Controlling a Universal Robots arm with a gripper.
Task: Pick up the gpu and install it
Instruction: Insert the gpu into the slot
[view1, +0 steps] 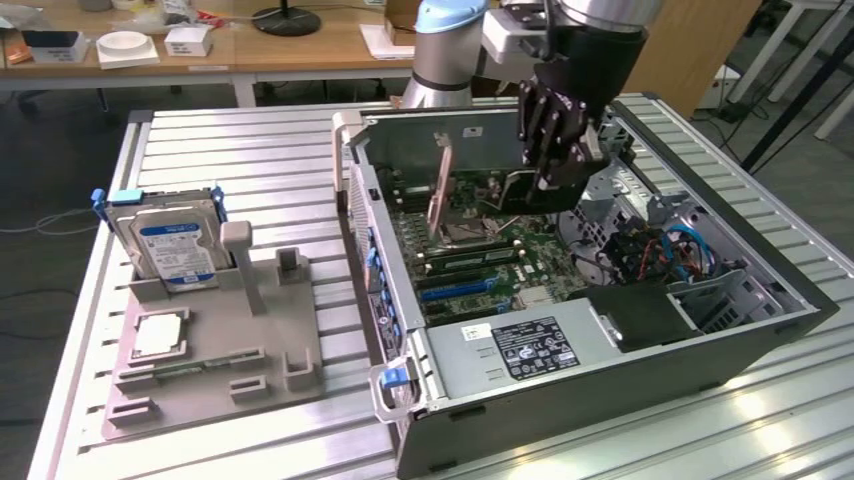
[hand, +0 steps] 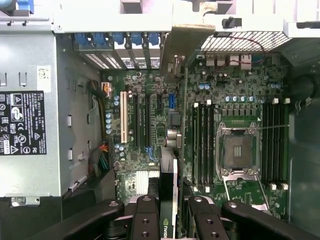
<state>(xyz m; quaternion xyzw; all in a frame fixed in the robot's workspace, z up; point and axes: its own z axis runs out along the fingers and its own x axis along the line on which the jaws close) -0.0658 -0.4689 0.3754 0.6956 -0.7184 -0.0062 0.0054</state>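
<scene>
My gripper (view1: 554, 185) hangs above the open computer case (view1: 747, 345), shut on the gpu (view1: 439, 190). The gpu is a thin dark card that stands on edge. Its pale metal bracket points at the case's rear wall. In the wrist view the gpu (hand: 170, 200) runs edge-on from between my black fingers (hand: 146, 216) up to the bracket by the rear slots. My gripper (hand: 172, 212) holds it over the motherboard (hand: 135, 82), between the expansion slots (hand: 136, 120) and the memory slots (hand: 200, 145). Whether the card touches a slot cannot be told.
A hard drive (view1: 171, 245) with a blue-white label stands in a grey fixture (view1: 200, 350) at the exterior view's left, with a processor chip (view1: 158, 335) lying on it. Inside the case are the power supply (view1: 527, 350), the CPU socket (hand: 237, 150) and blue cables (view1: 687, 250).
</scene>
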